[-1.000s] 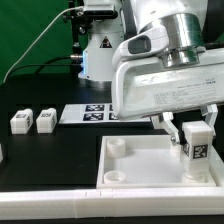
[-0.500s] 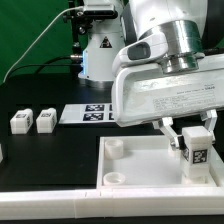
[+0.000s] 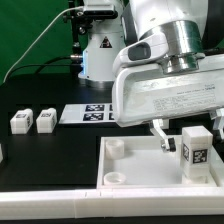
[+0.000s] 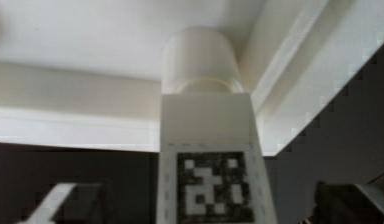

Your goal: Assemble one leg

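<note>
Exterior view: the two-finger gripper [image 3: 192, 140] has opened wide, its fingers now clear of the small white plastic tagged leg [image 3: 196, 153]. The leg stands upright at the big white flat slab's [image 3: 135, 168] near corner, on the exterior view's right. Insertion appears complete; next, retract.

Leg [image 3: 195, 151] & slab [image 3: 135, 160]: smooth matt white plastic, prob.; table [image 3: 45, 155] matt black.

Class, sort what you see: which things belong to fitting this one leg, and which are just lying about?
Job: leg, upright on a corner of the slab; gripper, open either side of it.
Lying about: three spare legs; marker board.
</note>
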`<state>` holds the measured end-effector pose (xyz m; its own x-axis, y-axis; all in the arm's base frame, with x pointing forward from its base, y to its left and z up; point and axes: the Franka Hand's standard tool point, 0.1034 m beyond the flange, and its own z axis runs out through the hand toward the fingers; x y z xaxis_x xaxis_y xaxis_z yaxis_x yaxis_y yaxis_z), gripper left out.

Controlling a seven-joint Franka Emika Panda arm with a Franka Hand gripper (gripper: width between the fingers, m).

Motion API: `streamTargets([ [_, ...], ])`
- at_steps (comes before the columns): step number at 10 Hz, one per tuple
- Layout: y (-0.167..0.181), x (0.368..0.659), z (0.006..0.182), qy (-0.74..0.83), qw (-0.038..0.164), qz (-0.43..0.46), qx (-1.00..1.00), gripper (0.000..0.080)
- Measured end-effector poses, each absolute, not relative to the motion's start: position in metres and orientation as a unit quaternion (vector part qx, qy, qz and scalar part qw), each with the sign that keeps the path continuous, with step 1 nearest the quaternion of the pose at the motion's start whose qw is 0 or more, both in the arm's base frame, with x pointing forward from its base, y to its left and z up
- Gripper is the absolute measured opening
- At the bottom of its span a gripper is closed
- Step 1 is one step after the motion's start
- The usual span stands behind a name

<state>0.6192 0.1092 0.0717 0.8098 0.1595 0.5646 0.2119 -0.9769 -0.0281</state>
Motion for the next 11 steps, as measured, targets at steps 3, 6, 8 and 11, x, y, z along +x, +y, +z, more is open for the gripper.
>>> streamTargets([
  [3, 0.109, 0.619, 0.072, -0.098, 0.045, -0.292, -0.95, 0.0648],
  [6, 0.109, 0.619, 0.072, -0.098, 0.045, -0.292, -0.95, 0.0649],
  [8, 0.11, 0.617, 0.077, -0.098, 0.048, -0.261, -0.959, 0.0649],
  [11, 0.111, 0.621, 0.095, -0.105, 0.056, -0.194, -0.974, 0.0649],
])
